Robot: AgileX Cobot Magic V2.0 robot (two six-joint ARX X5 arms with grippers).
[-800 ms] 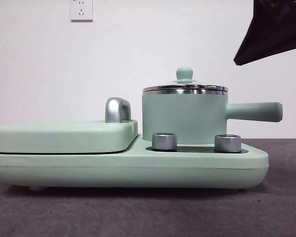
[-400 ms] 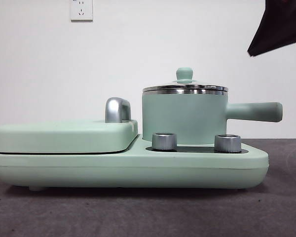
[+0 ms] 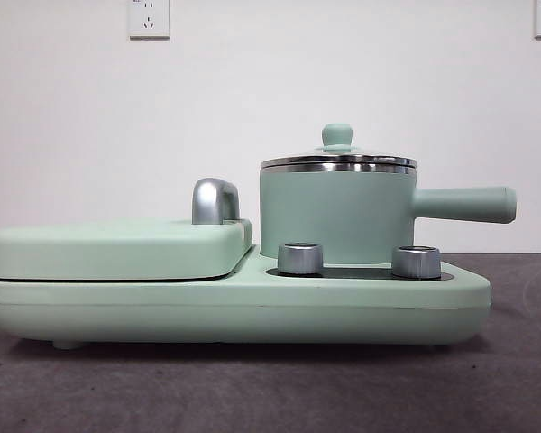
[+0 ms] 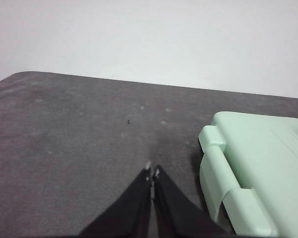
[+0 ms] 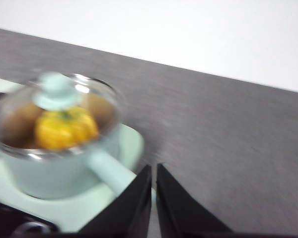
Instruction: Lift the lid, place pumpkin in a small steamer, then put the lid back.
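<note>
lid on, pumpkin inside the pot

counts: one small steamer (image 3: 337, 215), one lid (image 3: 338, 161), one pumpkin (image 5: 65, 127), two steel knobs (image 3: 300, 258) on the appliance base (image 3: 234, 307), one flat griddle cover (image 3: 117, 248) with one chrome handle (image 3: 215, 200), two wall outlets (image 3: 149, 17) (second one cut off at upper right of the front view).

contents: steamer sits right of centre in the front view, on the base behind the knobs, lid seated on its steel rim. in the right wrist view (blurred) the pumpkin shows through the glass at left of frame, inside the pot.

materials: pot is a matte mint-green cylinder with a long straight side handle pointing right; lid is clear glass, shiny steel rim, small mint knob on top. pumpkin yellow-orange, glossy, a dark bit at its top. table (image 4: 79, 129) dark grey, slightly speckled.

left gripper (image 4: 152, 173): jaws pressed together, holding nothing, over bare table just beside the cover's corner. right gripper (image 5: 153, 170): jaws together, nothing held, near the pot handle.
</note>
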